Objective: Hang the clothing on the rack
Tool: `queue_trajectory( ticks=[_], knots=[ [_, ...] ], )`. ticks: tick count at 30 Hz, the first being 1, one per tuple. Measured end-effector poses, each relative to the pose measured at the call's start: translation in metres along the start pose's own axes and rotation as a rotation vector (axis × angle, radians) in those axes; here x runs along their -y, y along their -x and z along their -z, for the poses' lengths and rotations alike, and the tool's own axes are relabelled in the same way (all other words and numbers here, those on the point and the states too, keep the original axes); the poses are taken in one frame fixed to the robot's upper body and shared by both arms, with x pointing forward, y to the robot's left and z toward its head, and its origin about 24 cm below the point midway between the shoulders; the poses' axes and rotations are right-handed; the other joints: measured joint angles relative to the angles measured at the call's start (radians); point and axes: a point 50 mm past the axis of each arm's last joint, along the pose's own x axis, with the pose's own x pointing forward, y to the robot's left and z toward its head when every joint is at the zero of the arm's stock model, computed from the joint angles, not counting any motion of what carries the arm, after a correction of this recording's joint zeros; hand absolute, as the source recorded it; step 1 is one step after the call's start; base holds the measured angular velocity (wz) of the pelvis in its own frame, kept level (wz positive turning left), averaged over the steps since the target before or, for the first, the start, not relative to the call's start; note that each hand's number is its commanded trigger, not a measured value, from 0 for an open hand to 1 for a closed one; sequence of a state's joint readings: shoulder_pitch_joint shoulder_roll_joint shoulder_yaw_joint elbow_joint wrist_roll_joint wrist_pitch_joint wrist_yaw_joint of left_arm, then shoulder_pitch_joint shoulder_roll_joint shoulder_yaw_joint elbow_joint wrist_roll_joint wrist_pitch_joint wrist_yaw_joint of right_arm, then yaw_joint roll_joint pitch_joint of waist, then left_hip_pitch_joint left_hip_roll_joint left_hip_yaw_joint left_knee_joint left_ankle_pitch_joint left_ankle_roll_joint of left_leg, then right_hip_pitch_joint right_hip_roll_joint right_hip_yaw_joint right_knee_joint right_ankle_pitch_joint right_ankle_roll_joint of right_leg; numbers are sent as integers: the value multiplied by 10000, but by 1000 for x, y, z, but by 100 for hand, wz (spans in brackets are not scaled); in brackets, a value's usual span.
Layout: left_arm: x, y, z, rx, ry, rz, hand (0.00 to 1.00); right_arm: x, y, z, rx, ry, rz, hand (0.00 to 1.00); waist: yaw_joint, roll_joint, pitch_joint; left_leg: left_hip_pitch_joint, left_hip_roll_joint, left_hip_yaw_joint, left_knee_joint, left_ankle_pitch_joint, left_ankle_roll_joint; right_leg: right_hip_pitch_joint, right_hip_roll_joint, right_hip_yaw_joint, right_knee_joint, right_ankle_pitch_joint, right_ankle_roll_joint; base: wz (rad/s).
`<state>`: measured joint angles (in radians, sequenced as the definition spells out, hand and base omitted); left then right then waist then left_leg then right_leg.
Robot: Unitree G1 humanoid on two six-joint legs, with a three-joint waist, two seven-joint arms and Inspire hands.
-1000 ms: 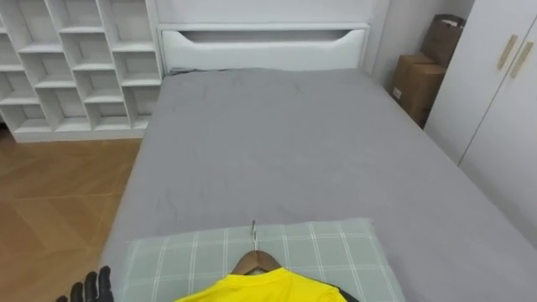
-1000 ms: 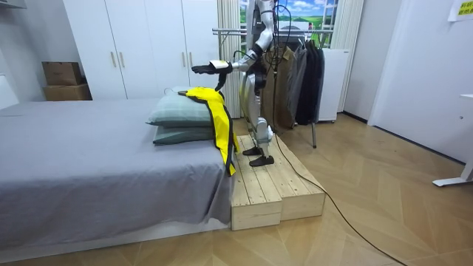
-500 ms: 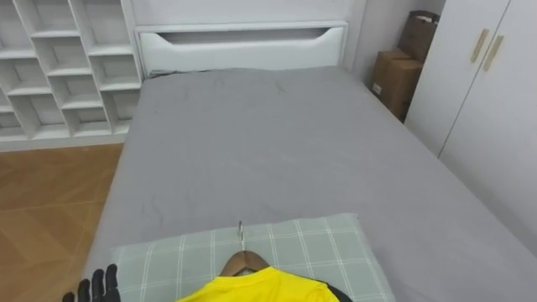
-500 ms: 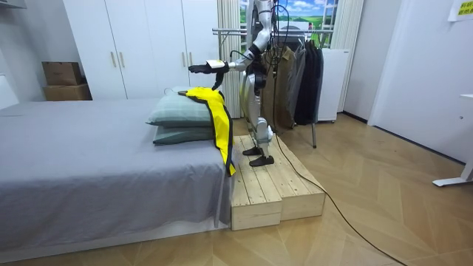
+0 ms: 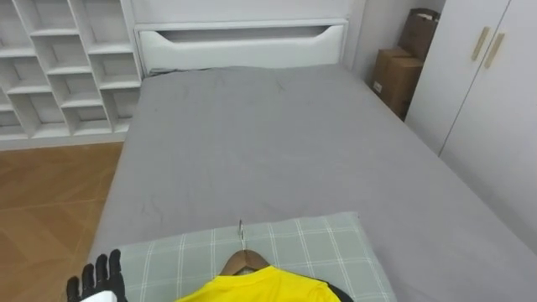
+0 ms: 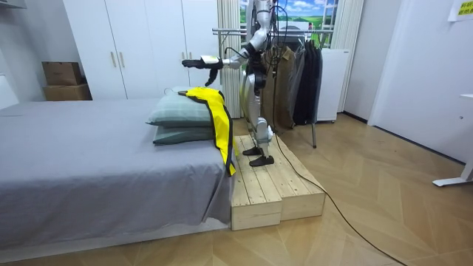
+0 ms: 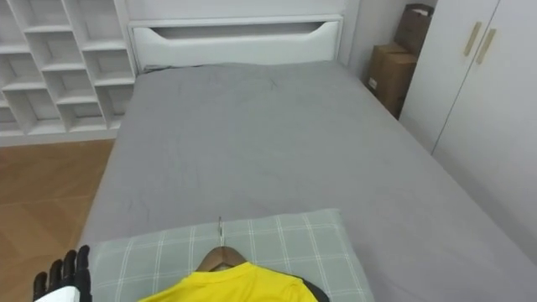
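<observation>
Left hand released, fingers spread, near checked pillow, yellow shirt on wooden hanger, grey bed

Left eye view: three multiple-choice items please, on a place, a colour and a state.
1. Where does the yellow garment lie? A) on the floor B) on the checked pillow C) in the shelves
2. What colour is the bed cover? A) grey B) blue C) red
3. How is the left robot hand? A) shut on the yellow garment B) shut on the pillow C) open, holding nothing
Key: 1 B, it rests on the pillow; 2 A, the cover is plain grey; 3 C, it is spread open, clear of the garment.
</observation>
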<state>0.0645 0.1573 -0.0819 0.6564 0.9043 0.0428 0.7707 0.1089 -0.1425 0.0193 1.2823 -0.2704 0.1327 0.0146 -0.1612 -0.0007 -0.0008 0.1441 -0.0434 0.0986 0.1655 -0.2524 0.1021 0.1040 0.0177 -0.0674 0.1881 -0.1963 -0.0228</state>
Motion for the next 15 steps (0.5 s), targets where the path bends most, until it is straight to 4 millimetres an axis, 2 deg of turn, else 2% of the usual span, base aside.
queue_trajectory(
  ticks=[6,11,14,15],
  knots=[
    [-3,-9,-7,158,84,-6,0,0,0,1,-7,-155,-25,0,-17,33,-14,-154,5,112,57,11,-9,-168,-29,103,22,0,0,-5],
    [-2,-14,-11,252,160,341,0,-4,0,5,-91,-677,-164,0,-44,-172,65,-323,20,121,129,37,-25,-308,-33,97,177,-1,0,0],
    [-3,-17,-13,309,192,393,0,-7,0,10,-197,-739,-254,0,-44,-255,68,-488,14,120,194,36,-23,-421,-44,95,173,1,-2,0],
    [-3,-17,-13,312,203,393,0,-7,0,10,-199,-771,-263,0,-44,-265,46,-547,15,122,194,35,-22,-489,-36,110,180,17,-4,0]
  ],
)
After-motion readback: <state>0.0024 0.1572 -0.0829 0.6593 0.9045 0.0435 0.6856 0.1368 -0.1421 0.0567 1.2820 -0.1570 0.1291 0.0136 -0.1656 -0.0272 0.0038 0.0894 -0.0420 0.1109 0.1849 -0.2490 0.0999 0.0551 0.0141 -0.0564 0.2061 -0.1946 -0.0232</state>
